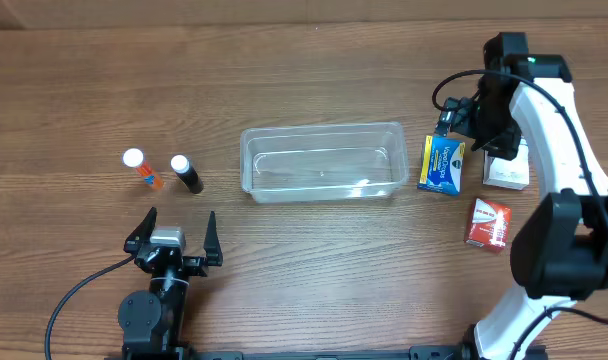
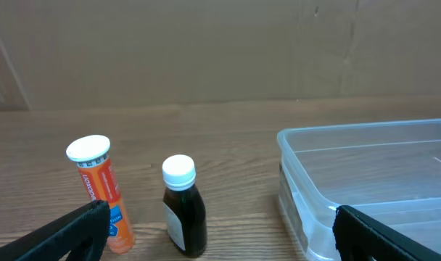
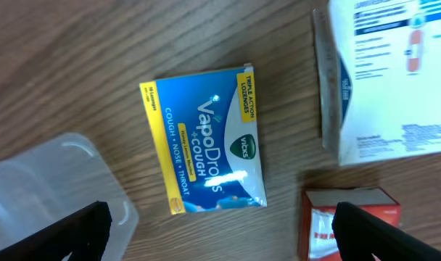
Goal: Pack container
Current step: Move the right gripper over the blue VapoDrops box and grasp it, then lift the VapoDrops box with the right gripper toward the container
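The clear plastic container (image 1: 322,161) lies empty mid-table; it also shows in the left wrist view (image 2: 365,181) and at the edge of the right wrist view (image 3: 46,196). A blue cough-drop box (image 1: 442,164) lies flat just right of it, seen close in the right wrist view (image 3: 204,139). My right gripper (image 1: 474,125) hovers above the blue box, open and empty (image 3: 220,232). My left gripper (image 1: 173,240) hovers open and empty near the front edge (image 2: 220,232), behind an orange tube (image 1: 142,168) and a dark bottle (image 1: 186,174).
A white box (image 1: 508,170) and a red box (image 1: 489,222) lie right of the blue box; both show in the right wrist view, the white box (image 3: 394,80) and the red box (image 3: 336,225). The orange tube (image 2: 99,190) and dark bottle (image 2: 184,206) stand upright.
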Action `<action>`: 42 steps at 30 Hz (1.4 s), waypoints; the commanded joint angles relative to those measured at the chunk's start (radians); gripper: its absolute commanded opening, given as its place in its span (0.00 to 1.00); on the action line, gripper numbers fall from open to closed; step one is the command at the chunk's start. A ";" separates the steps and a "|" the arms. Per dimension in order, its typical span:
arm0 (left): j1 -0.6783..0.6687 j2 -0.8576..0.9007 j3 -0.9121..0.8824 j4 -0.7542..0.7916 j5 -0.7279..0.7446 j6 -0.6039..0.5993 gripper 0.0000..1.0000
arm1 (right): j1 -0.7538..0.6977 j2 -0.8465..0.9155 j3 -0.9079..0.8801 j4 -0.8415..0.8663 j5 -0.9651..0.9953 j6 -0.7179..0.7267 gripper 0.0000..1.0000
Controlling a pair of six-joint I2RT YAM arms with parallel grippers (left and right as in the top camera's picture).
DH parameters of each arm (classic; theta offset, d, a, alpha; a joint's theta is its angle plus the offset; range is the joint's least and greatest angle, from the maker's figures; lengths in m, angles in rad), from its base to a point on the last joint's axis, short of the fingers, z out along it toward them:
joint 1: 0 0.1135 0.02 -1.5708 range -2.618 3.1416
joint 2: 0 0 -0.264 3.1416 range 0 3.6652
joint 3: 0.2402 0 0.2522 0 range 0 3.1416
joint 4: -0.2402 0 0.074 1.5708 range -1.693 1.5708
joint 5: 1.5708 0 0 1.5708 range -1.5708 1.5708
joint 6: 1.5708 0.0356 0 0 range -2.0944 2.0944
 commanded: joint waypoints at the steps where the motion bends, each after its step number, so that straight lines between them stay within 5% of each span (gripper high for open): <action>1: 0.005 -0.004 -0.003 -0.003 0.008 0.019 1.00 | 0.010 0.047 0.022 -0.008 -0.079 -0.076 1.00; 30: 0.005 -0.004 -0.003 -0.002 0.008 0.019 1.00 | 0.012 0.202 -0.113 0.134 -0.004 -0.023 0.97; 42: 0.005 -0.004 -0.003 -0.002 0.007 0.019 1.00 | 0.035 0.095 0.108 -0.095 -0.004 -0.023 0.88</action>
